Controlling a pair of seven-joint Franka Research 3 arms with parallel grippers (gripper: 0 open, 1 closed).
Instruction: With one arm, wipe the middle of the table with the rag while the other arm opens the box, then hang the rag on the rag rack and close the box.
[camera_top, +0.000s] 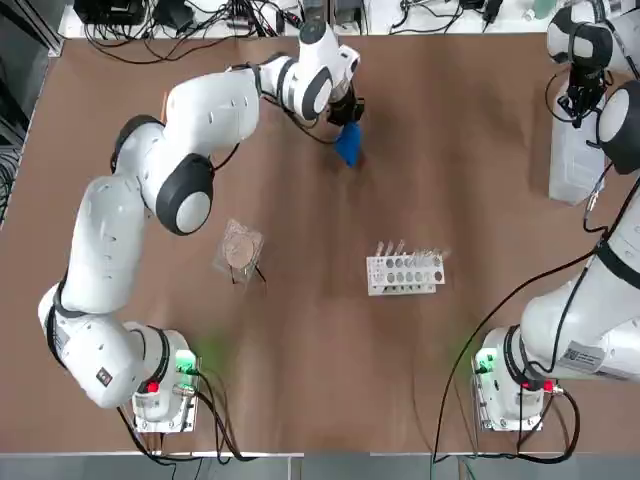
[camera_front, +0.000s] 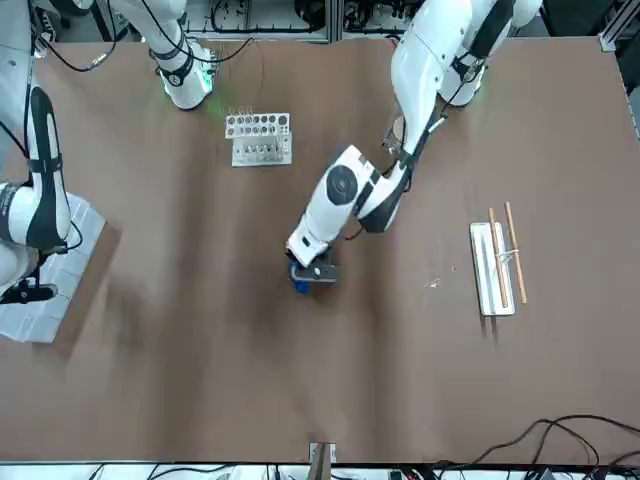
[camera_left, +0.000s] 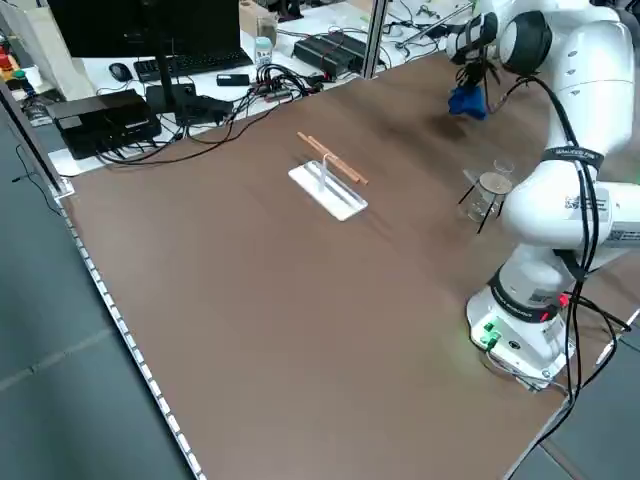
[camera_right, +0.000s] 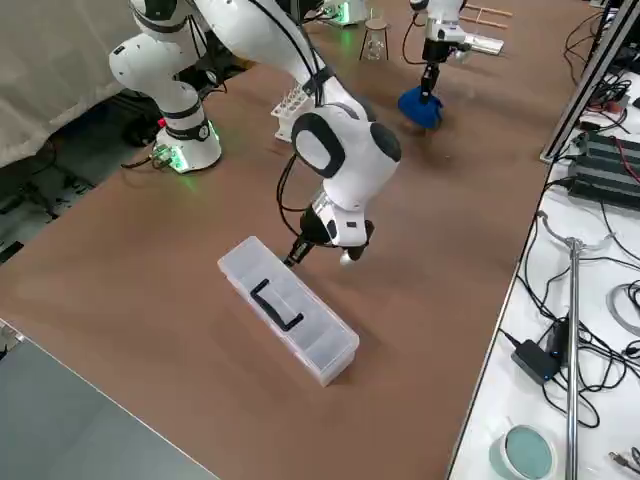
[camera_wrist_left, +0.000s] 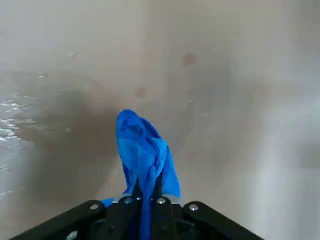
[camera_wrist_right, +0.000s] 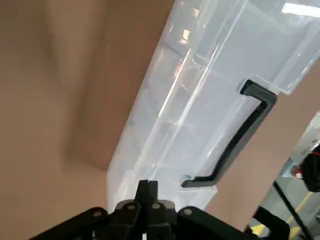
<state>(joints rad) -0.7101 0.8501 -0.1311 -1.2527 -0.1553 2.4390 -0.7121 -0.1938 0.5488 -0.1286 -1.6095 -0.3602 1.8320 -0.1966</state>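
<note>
My left gripper (camera_top: 346, 118) is far out over the middle of the brown table (camera_top: 300, 350), shut on the bright blue rag (camera_top: 348, 146). The rag (camera_wrist_left: 145, 150) hangs from the fingers clear above the tabletop. At the far right the long translucent box (camera_right: 288, 310) lies with its lid down and its black handle (camera_wrist_right: 235, 145) on top. My right gripper (camera_wrist_right: 147, 192) is shut with nothing in it, its tips at the box's long edge (camera_right: 300, 252). The rag rack (camera_front: 495, 265), a white base with two wooden rods, stands bare on the left side of the table.
A white rack of small tubes (camera_top: 405, 270) stands near the table's middle on my side. A tan round lump in clear wrapping (camera_top: 240, 250) lies to its left. Cables and equipment line the far edge.
</note>
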